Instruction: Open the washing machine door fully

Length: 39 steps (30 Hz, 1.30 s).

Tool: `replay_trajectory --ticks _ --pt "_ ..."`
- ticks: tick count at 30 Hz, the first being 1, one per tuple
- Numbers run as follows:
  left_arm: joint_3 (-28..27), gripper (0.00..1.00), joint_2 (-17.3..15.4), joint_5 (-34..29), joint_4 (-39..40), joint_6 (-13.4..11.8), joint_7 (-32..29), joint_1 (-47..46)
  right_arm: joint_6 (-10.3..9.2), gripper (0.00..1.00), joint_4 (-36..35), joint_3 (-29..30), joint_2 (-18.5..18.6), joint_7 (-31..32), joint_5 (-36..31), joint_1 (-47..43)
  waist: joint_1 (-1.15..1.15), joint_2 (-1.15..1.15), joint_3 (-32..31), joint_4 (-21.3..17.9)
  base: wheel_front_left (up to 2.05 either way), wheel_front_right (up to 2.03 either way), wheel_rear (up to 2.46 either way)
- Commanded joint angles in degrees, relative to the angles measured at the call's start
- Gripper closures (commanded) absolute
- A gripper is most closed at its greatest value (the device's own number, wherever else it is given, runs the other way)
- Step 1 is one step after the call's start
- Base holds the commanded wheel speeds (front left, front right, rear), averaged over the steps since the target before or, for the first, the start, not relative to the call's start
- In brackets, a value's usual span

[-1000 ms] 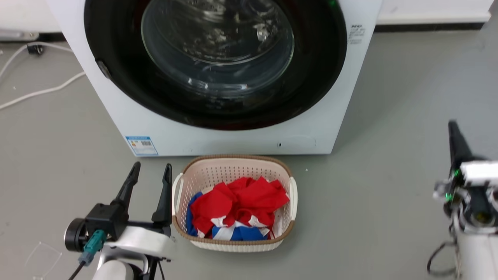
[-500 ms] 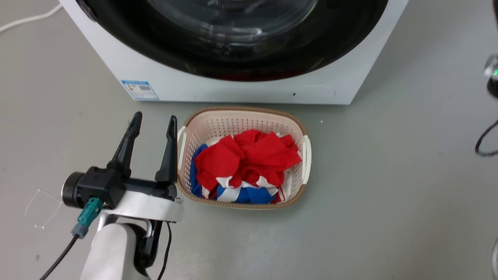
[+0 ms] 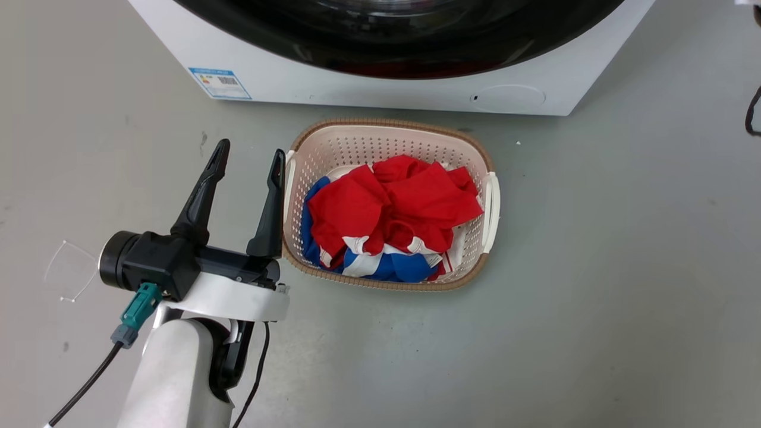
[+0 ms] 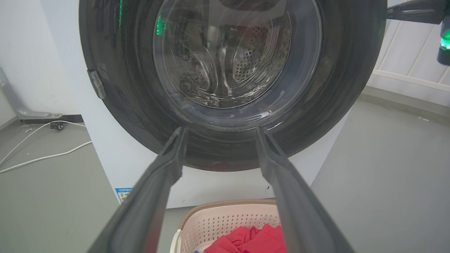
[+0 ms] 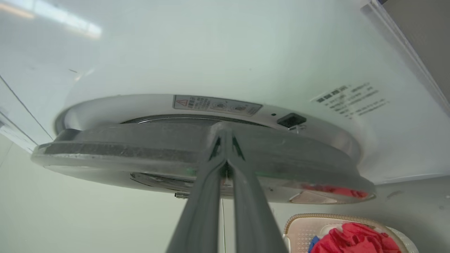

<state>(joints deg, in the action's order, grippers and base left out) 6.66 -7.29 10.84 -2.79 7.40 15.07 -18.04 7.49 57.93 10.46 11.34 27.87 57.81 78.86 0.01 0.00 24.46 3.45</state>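
Note:
The washing machine (image 4: 116, 158) is a white box with a large round black washing machine door (image 4: 337, 88) and a clear glass bowl at its centre. My left gripper (image 4: 219, 130) is open and empty, and it hangs low in front of the door beside a basket. In the head view the left gripper (image 3: 247, 157) points at the machine (image 3: 357, 89). My right gripper (image 5: 225, 128) is shut, its tips against the door's rim (image 5: 140, 151). That rim stands a little off the white front (image 5: 211, 52), with a latch slot (image 5: 291, 120) showing behind it. The right gripper (image 4: 390, 14) reaches the door's upper right edge.
A beige laundry basket (image 3: 386, 134) holding red and blue clothes (image 3: 398, 208) sits on the grey floor right below the door. White cables (image 4: 42, 158) lie on the floor left of the machine. A grey metal piece (image 4: 95, 82) sits on the door's left edge.
The head camera has tilted down, so machine and basket slid up the picture. My right arm rose from the lower right toward the door's right side. The left gripper stays open beside the basket.

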Motion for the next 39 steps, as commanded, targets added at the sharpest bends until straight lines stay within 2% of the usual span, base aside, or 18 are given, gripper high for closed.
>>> replay_trajectory --ticks 1,10,14,17,25,39 --pt "0.0 0.00 -0.2 0.2 0.2 0.0 0.2 -0.8 0.01 1.00 0.8 -0.4 0.2 -0.2 -1.3 1.4 -0.01 0.00 0.7 0.5 0.00 0.00 0.00" --pt "0.5 0.00 0.1 0.4 0.2 0.1 0.2 -1.3 0.01 1.00 7.4 0.5 -1.0 -2.2 -4.5 6.0 -0.01 0.00 2.4 1.6 0.00 0.00 0.00" --pt "1.1 0.00 0.4 0.5 0.0 0.1 0.2 -1.6 0.01 1.00 9.9 0.9 -1.6 -0.5 -4.4 7.4 -0.01 0.00 2.7 2.1 0.00 0.00 0.00" --pt "1.4 0.00 0.7 0.7 -0.4 0.1 0.2 -1.7 0.08 1.00 9.4 0.8 -1.7 1.3 -3.7 6.9 -0.01 0.00 2.3 2.3 0.00 0.00 0.00" --pt "1.1 0.00 0.8 -0.1 -1.8 0.1 0.2 0.1 0.05 1.00 8.0 0.4 -2.1 10.2 -1.0 1.6 -0.01 0.00 -1.4 0.9 0.00 0.00 0.00" --pt "1.3 0.00 1.6 -0.4 -5.8 0.1 0.2 5.9 0.01 1.00 3.2 -0.9 -5.2 26.5 3.9 -14.2 -0.01 0.00 -13.8 -0.9 0.00 0.00 0.00"
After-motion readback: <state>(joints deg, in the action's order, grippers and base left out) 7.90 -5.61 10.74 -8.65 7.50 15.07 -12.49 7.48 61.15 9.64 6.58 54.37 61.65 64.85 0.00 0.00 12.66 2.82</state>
